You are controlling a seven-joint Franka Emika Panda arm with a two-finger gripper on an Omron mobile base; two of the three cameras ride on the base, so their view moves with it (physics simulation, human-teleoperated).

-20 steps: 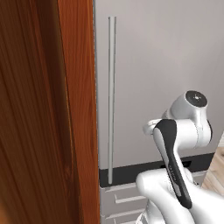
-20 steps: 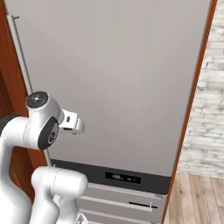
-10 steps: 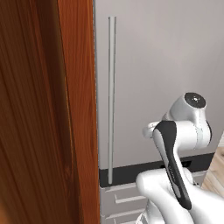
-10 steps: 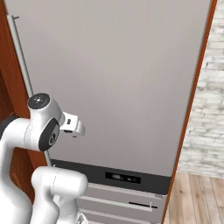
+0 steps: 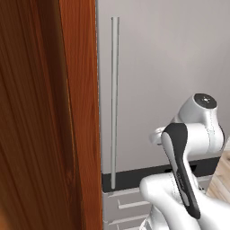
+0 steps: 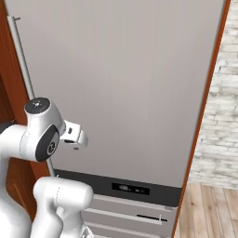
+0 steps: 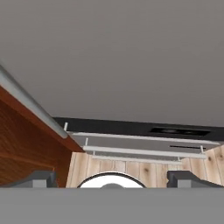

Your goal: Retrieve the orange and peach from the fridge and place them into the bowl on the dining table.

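Note:
The fridge (image 5: 157, 67) (image 6: 125, 83) (image 7: 113, 57) stands right in front of me, its light grey door shut. Its long bar handle (image 5: 114, 103) (image 6: 21, 56) (image 7: 30, 105) runs along the door's left edge. Grey drawers (image 6: 130, 214) (image 7: 140, 146) sit below a black strip. The orange and the peach are hidden behind the door. The bowl and the dining table are out of view. My gripper (image 7: 111, 179) is open with nothing between its fingertips (image 7: 41, 178), a short way off the lower door. The folded arm (image 5: 197, 130) (image 6: 42, 135) stands before the fridge.
A red-brown wooden cabinet (image 5: 45, 112) (image 6: 9, 93) (image 7: 26, 153) flanks the fridge on the left, close to the handle. A pale brick wall (image 6: 221, 116) lies to the right beyond a wooden trim. Light wooden floor (image 6: 209, 209) (image 7: 131, 168) runs below.
The arm has shifted only slightly, the hand a touch lower. The fridge door stays shut and the jaws stay wide.

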